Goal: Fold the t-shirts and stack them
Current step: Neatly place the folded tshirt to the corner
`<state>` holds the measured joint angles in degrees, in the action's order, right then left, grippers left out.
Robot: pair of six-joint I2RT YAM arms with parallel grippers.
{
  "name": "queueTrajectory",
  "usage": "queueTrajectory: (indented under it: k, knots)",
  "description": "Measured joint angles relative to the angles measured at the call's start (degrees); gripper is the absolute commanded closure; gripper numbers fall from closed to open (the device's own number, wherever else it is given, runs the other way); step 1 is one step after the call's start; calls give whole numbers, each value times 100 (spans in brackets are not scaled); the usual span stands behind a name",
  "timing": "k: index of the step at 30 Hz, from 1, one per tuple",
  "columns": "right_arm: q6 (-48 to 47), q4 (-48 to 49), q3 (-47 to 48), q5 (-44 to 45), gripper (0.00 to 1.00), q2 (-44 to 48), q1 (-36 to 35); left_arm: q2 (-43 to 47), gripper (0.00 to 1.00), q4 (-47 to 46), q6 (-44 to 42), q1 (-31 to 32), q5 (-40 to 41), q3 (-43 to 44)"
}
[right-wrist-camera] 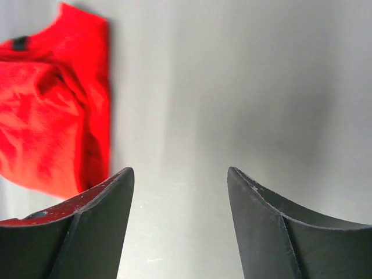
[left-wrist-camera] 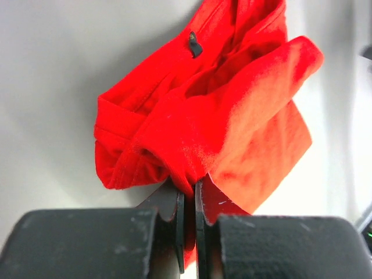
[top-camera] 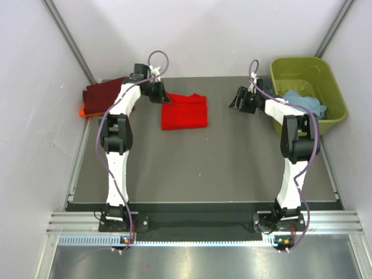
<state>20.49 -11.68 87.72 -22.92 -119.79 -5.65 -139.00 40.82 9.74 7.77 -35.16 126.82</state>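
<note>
Dark maroon folded cloth t-shirt [top-camera: 104, 92] lies at the far left of the dark grey table [top-camera: 221, 168], on top of an orange cloth t-shirt [top-camera: 82, 110] whose edge peeps out at the near left; we take that pair for the stack. Next to the right, the left gripper [left-wrist-camera: 189, 192] has its jaws pressed together on a fold at the left edge of the bright red short-sleeved cloth t-shirt [top-camera: 185, 110]. This shirt rests on the table between the two arms, roughly squared up from above but bunched and lifted where it is pinched. We judge it light, limp and not fragile. It will sag and slide open from any single hold, so a pinch should bite through all the layers of a folded edge, not one loose ply, and a second hold at the opposite edge would keep its shape. Further right, the right gripper [right-wrist-camera: 180, 186] hovers over bare table near the red cloth's right edge, jaws spread with nothing between them. At the far right a light blue crumpled cloth t-shirt [top-camera: 303, 103] sits inside the olive-green plastic tub [top-camera: 302, 65]; we would take it by a raised ridge.
</note>
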Motion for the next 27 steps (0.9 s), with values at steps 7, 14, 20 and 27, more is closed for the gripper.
queueTrajectory:
  k: [7,14,20,27]
  knots:
    - [-131,-31,-269,55,34,378,15,356,100,498,-496,-463,442,4]
    - [-149,-28,-483,61,34,564,15,385,100,844,-824,-579,748,166]
    - [-173,-33,-616,63,34,654,15,428,100,907,-1038,-605,1078,352]
    - [-201,-26,-671,66,34,730,15,546,100,925,-1246,-643,1506,684]
